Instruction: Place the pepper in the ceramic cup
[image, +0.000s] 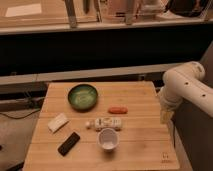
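Observation:
The small orange-red pepper (118, 110) lies on the wooden table (145, 145), right of centre. The white ceramic cup (108, 138) stands upright and looks empty, near the front, below the pepper and slightly left. A white patterned bottle (103, 123) lies on its side between them. My gripper (166, 117) hangs at the table's right edge on the white arm (182, 85), well to the right of the pepper and above the level of the cup. It holds nothing that I can see.
A wide dark-green bowl (83, 96) sits at the back centre-left. A white flat packet (58, 122) and a black rectangular object (69, 143) lie at the front left. A dark shelf wall runs behind the table.

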